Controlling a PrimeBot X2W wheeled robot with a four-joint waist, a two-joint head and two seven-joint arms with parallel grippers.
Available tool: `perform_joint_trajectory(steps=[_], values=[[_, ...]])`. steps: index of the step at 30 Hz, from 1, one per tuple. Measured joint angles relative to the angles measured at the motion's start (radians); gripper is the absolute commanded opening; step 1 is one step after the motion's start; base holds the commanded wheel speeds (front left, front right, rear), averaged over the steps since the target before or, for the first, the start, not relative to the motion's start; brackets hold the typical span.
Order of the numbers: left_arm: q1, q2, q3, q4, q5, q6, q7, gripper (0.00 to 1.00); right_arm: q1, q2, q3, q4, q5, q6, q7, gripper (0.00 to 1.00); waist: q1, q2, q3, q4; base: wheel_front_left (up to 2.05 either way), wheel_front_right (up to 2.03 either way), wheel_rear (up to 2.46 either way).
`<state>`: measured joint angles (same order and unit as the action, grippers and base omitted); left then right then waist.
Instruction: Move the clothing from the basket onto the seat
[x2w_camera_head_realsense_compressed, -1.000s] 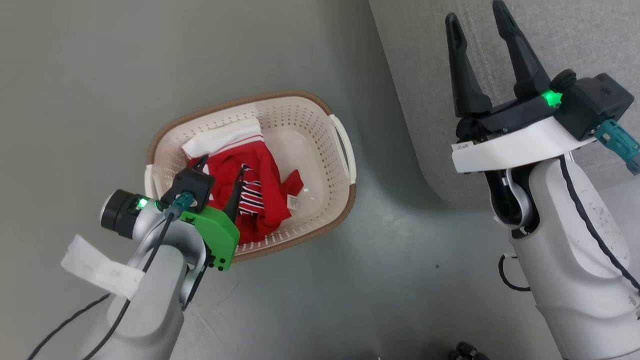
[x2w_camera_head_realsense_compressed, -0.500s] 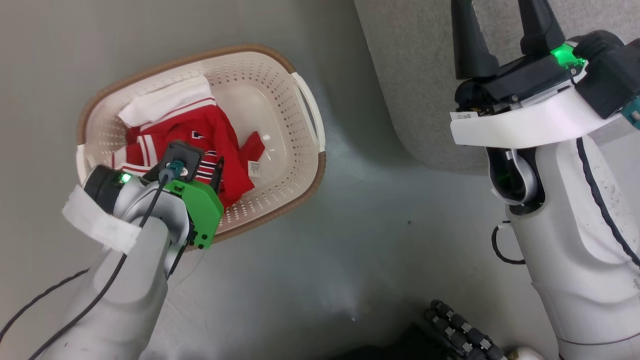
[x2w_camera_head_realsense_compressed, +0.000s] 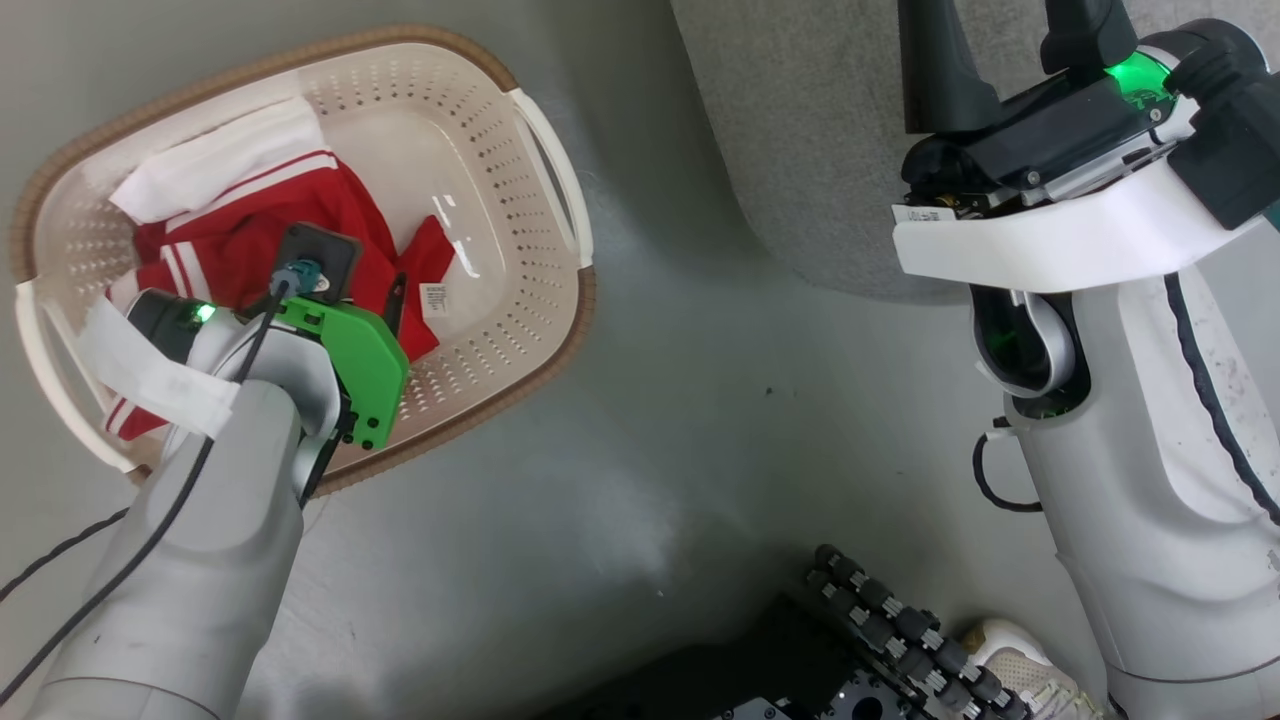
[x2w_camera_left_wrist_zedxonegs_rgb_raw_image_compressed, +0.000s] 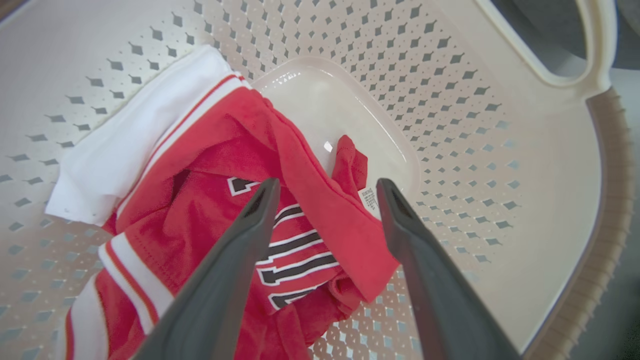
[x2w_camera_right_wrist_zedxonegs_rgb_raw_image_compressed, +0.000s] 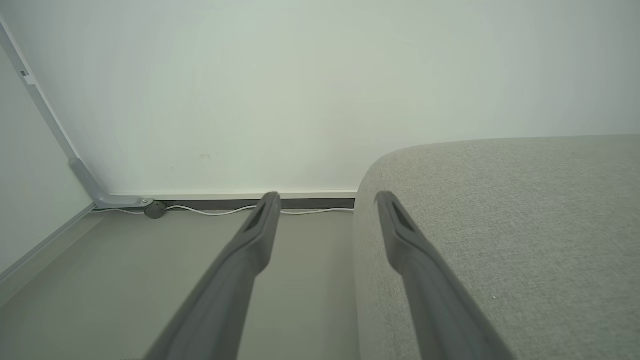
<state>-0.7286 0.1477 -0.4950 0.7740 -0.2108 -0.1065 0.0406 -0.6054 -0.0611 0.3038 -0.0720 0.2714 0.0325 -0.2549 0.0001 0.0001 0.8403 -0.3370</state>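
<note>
Red jersey (x2w_camera_left_wrist_zedxonegs_rgb_raw_image_compressed: 235, 150) w/ white trim lies crumpled in the basket (x2w_camera_head_realsense_compressed: 500, 300), bunched toward its left side in head view; bare basket bottom shows to the right. Small white tag (x2w_camera_left_wrist_zedxonegs_rgb_raw_image_compressed: 370, 199) at the cloth's right edge. L jaws wide apart, pointing down into the basket just over the jersey, black-and-white lettering between the two fingers; nothing gripped. Can't tell if tips touch cloth. Basket sits on grey floor (x2w_camera_head_realsense_compressed: 650, 450), near the sofa cushion (x2w_camera_right_wrist_zedxonegs_rgb_raw_image_compressed: 500, 225) but apart. R jaws wide too, empty, over the cushion's rounded corner, pointing at a pale wall (x2w_camera_right_wrist_zedxonegs_rgb_raw_image_compressed: 300, 75). White cable (x2w_camera_right_wrist_zedxonegs_rgb_raw_image_compressed: 225, 211) runs along wall base.
</note>
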Motion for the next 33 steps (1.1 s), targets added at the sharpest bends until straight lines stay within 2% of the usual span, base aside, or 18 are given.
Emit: perform_joint_trajectory(steps=[10, 12, 13, 14, 24, 33], values=[[-0.021, 0.002, 0.009, 0.095, -0.016, -0.003, 0.030, 1.00, -0.002, 0.004, 0.007, -0.014, 0.000, 0.000, 0.000, 1.00, 0.0000, 0.0000, 0.044, -0.045, 0.00, 0.00, 0.00], [-0.026, -0.001, 0.011, 0.111, -0.020, -0.003, 0.038, 0.33, -0.002, 0.004, 0.007, -0.015, 0.000, 0.000, 0.000, 1.00, 0.0000, 0.0000, 0.047, -0.048, 0.00, 0.00, 0.00], [-0.030, -0.002, 0.011, 0.119, -0.022, -0.003, 0.038, 0.04, -0.002, 0.004, 0.007, -0.015, 0.000, -0.001, 0.000, 1.00, 0.0000, 0.0000, 0.048, -0.048, 0.00, 0.00, 0.00], [-0.035, -0.002, 0.011, 0.123, -0.022, -0.003, 0.038, 0.00, -0.002, 0.004, 0.007, -0.015, 0.000, -0.001, 0.000, 1.00, 0.0000, 0.0000, 0.048, -0.048, 0.00, 0.00, 0.00], [-0.061, -0.031, 0.013, 0.169, -0.028, -0.003, 0.023, 0.00, -0.003, 0.005, 0.004, -0.015, 0.000, -0.001, 0.000, 1.00, 0.0000, 0.0000, 0.041, -0.037, 0.00, 0.00, 0.00], [-0.067, -0.067, 0.026, 0.205, -0.063, -0.004, -0.017, 0.00, -0.002, 0.005, 0.002, -0.001, -0.019, -0.005, 0.000, 1.00, 0.0000, 0.0000, 0.012, -0.001, 0.00, 0.00, 0.00]])
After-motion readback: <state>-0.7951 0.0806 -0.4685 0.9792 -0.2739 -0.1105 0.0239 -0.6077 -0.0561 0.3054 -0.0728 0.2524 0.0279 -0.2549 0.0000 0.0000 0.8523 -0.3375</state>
